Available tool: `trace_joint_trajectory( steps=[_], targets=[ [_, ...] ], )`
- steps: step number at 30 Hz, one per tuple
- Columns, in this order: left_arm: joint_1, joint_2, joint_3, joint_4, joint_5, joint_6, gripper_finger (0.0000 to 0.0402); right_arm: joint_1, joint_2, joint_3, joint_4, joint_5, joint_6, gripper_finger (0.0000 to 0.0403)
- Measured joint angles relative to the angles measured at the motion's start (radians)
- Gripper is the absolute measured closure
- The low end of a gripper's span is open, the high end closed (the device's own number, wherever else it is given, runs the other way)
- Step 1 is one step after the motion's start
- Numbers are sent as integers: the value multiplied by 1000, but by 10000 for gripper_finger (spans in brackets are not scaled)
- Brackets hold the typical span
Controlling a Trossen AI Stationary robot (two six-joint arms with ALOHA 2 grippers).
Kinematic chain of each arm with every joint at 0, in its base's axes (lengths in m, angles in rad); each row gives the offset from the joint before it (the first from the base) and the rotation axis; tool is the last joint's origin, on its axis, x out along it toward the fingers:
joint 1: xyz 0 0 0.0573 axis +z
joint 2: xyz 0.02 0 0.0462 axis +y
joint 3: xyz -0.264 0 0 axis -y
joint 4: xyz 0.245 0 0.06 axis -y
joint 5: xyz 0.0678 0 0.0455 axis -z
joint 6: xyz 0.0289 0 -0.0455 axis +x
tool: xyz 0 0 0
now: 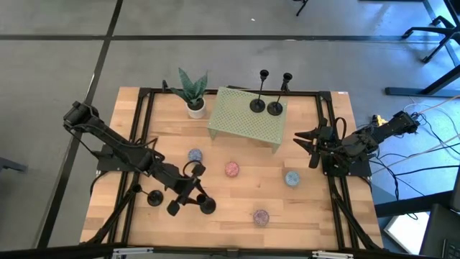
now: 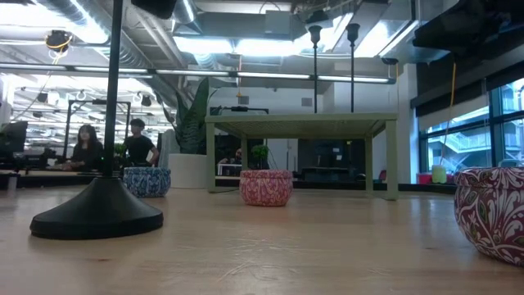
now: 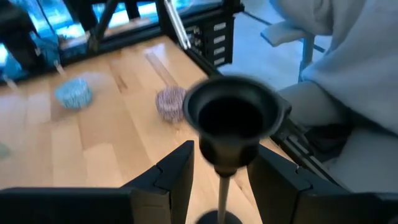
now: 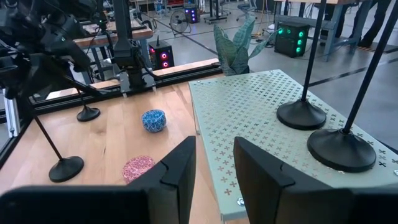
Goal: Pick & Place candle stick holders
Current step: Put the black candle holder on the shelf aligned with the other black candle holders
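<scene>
Two black candle stick holders (image 1: 257, 106) (image 1: 274, 108) stand by their disc bases on the green perforated stand (image 1: 244, 124). Two more stand on the table at the front left (image 1: 154, 198) (image 1: 207, 205). My left gripper (image 3: 222, 152) is open over the holder at the right of that pair. Its fingers stand on either side of the thin stem (image 3: 222, 194), just under the cup (image 3: 233, 115), apart from it. The same holder shows upright in the low view (image 2: 98, 215). My right gripper (image 4: 214, 146) is open and empty beside the stand's right end (image 1: 305, 138).
Blue (image 1: 195, 155), pink (image 1: 231, 169), light blue (image 1: 291, 178) and purple (image 1: 260, 216) patterned tins lie scattered on the table. A potted plant (image 1: 194, 93) stands at the back left of the stand. Black frame rails run along the table's sides.
</scene>
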Motion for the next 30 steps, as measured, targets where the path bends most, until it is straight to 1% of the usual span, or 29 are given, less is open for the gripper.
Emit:
trace_joint_trajectory(
  steps=[6, 12, 15, 17, 20, 23, 25, 28, 30],
  targets=[
    [0, 0, 0, 35, 0, 51, 265, 0, 0, 0, 0, 0, 0, 290],
    [0, 0, 0, 49, -1, 69, 305, 0, 0, 0, 0, 0, 0, 290],
    [0, 0, 2, 69, -8, 102, 305, 0, 0, 0, 0, 0, 0, 290],
    [0, 0, 11, 83, -31, 107, 305, 0, 0, 0, 0, 1, 0, 290],
    [0, 0, 41, 115, -93, 93, 302, 0, 0, 0, 0, 3, 0, 290],
    [1, 0, 79, 107, -152, 81, 291, 0, 0, 0, 0, 3, 0, 290],
    [13, 0, 116, 90, -164, 81, 289, 0, 0, 0, 0, 3, 0, 290],
    [51, 0, 187, 55, -166, 87, 295, 0, 0, 0, 0, 3, 0, 290],
    [86, 0, 231, 52, -193, 93, 300, 0, 0, 0, 0, 3, 0, 290]
  ],
)
